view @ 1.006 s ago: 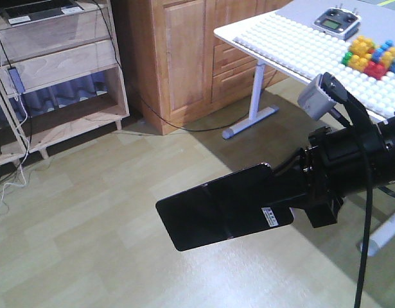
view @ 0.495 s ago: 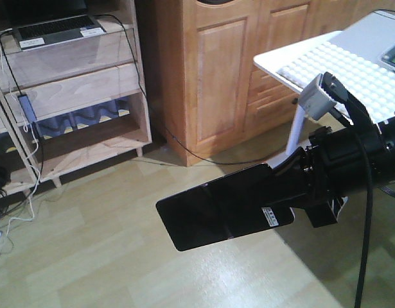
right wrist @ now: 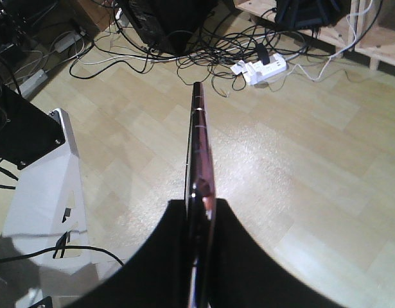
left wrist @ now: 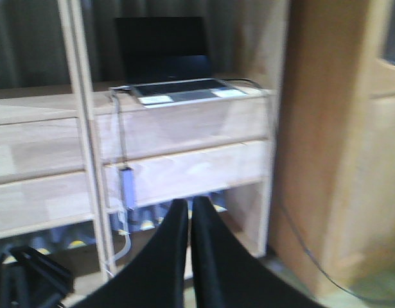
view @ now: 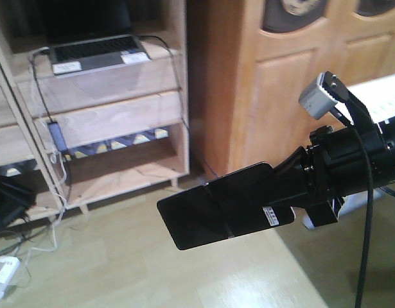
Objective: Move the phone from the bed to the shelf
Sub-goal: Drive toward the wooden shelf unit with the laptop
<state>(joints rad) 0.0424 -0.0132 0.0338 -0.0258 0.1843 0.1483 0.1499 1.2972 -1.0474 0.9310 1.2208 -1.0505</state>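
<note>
One phone (view: 207, 218) in right pincer (right wrist: 200, 206); one shelf (view: 120, 119)

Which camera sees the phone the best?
The front-facing view: it shows the phone flat-on, with its whole black face and white sticker. The right wrist view sees the phone only edge-on. The left wrist view does not show it.

We see an open grey laptop (view: 94, 54) with a dark screen, an orange-brown panelled wooden cabinet (view: 274, 96) to its right, and, on the pale wood-grain floor (view: 120, 263), a white power strip (right wrist: 260, 67) beside tangled black cables (right wrist: 184, 46).
</note>
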